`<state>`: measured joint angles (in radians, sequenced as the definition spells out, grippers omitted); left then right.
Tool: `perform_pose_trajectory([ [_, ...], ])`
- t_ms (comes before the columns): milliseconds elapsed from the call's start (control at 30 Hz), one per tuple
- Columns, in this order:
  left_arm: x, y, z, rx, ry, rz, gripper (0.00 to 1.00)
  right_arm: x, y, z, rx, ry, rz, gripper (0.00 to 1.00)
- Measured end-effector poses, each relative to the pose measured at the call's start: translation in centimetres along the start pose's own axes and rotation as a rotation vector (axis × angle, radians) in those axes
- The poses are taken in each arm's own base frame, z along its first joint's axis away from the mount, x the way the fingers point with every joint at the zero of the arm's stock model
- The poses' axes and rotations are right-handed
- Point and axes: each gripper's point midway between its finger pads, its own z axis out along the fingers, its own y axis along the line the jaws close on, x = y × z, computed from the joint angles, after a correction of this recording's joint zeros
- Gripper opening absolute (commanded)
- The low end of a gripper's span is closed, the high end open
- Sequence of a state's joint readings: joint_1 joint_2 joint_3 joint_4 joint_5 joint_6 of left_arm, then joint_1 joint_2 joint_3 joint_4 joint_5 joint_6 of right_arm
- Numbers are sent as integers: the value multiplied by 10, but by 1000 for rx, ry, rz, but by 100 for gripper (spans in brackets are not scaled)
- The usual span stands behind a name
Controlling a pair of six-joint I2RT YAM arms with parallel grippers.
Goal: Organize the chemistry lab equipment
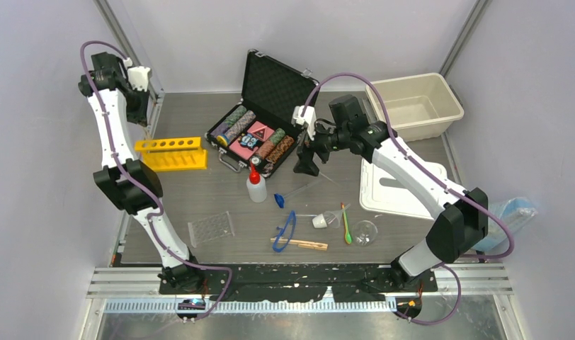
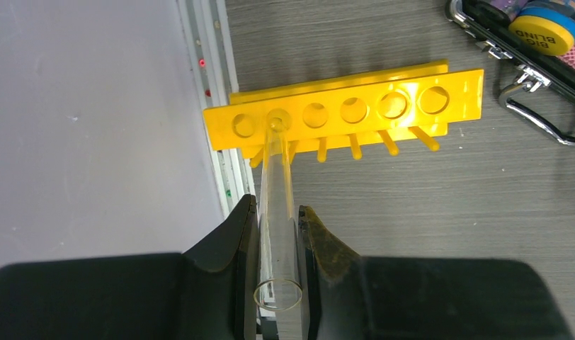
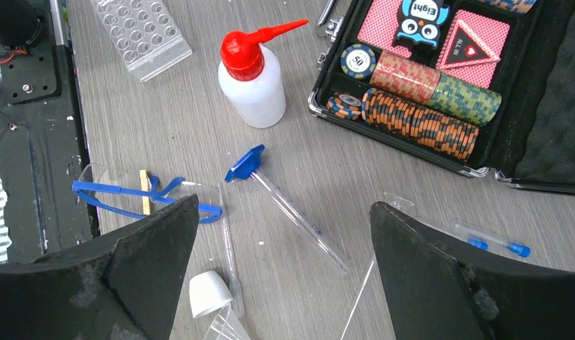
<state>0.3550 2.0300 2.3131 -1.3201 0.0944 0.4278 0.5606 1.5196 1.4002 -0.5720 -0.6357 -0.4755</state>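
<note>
our left tool (image 2: 277, 210) pinches a clear tube (image 2: 276, 177) whose long axis points straight down into the second hole from one end of the yellow tube rack (image 2: 334, 113), while our right tool (image 3: 285, 205) hangs spread above a blue-capped tube (image 3: 299, 221) lying on the desk (image 3: 164, 106).

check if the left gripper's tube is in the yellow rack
Entering: the clear tube, pinched by the left gripper, has its tip at the second hole of the yellow rack; depth cannot tell.

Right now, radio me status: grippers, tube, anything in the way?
Left gripper shut on clear test tube, tip at yellow tube rack hole. Right gripper open over blue-capped tube. Rack holes unobstructed.
</note>
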Motion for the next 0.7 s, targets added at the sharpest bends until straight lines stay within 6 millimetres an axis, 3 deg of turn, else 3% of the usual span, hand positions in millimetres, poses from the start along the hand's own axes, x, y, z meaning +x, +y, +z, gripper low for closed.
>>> perform_pose_trajectory([
  [367, -3, -4, 8, 31, -16, 0, 0, 5, 0, 6, -21, 22, 21, 95],
  [700, 6, -5, 41, 58, 39, -9, 0, 7, -3, 6, -25, 32, 35, 95],
])
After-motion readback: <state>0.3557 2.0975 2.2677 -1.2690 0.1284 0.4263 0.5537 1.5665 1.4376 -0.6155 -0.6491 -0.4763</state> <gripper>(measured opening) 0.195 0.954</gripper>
